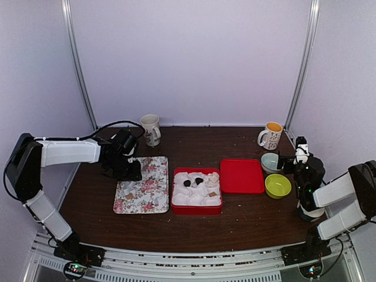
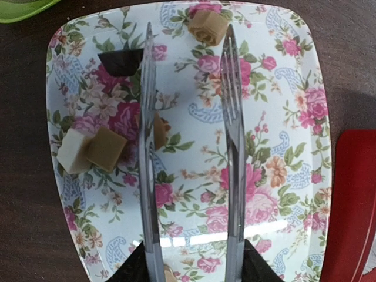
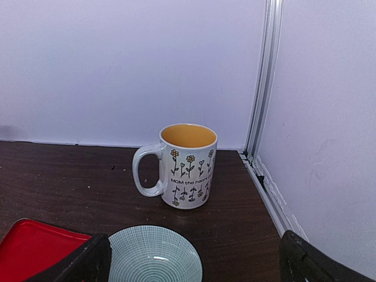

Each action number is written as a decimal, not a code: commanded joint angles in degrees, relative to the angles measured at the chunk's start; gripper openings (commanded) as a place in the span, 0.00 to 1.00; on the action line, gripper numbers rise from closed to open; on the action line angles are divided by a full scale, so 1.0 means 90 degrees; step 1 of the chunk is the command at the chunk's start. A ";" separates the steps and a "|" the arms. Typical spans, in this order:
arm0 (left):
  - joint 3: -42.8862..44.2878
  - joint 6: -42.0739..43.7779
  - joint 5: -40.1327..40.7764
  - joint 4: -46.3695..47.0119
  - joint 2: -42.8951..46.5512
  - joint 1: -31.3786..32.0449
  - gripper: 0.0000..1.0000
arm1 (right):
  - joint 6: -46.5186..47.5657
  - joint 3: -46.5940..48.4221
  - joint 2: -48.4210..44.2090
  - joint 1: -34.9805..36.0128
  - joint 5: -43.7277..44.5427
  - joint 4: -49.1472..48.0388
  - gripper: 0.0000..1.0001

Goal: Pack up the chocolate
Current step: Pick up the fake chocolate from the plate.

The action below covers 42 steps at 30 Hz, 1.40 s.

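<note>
Since the tan chocolate (image 2: 207,26) sits just past the fingers, between the two tips of the tongs (image 2: 232,117), I think the best way to do this step is to go down until the tips are low on both sides of it. Then squeeze slowly so it does not pop out, and lift straight up before going over to the red box (image 1: 196,210). That piece lies closer to the right tip than to the left one, so a small move to the right would put it in the middle. I cannot tell how high the tips hang over the tray (image 2: 282,194). The left gripper (image 2: 191,271) grasps the tongs near their back end, its black fingers (image 2: 129,271) on the outside of the two metal arms. The tong tips stand apart with nothing pinched. More chocolate lies on the tray to the left of the fingers: a dark piece (image 2: 120,61) and a pale piece (image 2: 71,151) touching another tan one. A few pieces lie in the box on white paper (image 1: 194,197). The left arm goes up from its base, bends, and reaches across to the tray with the gripper tipped down. The right gripper (image 3: 200,261) is well away, spread wide and holding nothing, facing a mug (image 3: 185,167) and a small bowl (image 3: 154,255).
</note>
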<state>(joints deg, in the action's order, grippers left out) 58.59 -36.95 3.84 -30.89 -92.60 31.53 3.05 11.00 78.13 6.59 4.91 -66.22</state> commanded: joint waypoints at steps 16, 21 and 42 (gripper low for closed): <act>0.0607 0.0249 -0.0456 0.0464 -0.0690 -0.0339 0.46 | -0.0019 0.0120 -0.0041 -0.0049 -0.0037 -0.0011 1.00; 0.0733 0.0297 -0.0674 0.0511 -0.0840 -0.0401 0.48 | -0.0015 0.0120 -0.0045 -0.0049 -0.0037 -0.0021 1.00; 0.0891 0.0369 -0.0681 0.0376 -0.0889 -0.0518 0.33 | -0.0017 0.0122 -0.0047 -0.0049 -0.0037 -0.0016 1.00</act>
<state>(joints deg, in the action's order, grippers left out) 65.30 -34.72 -1.37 -28.82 -101.69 27.20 3.05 11.00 78.13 6.59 4.91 -66.22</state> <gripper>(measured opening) 0.349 0.999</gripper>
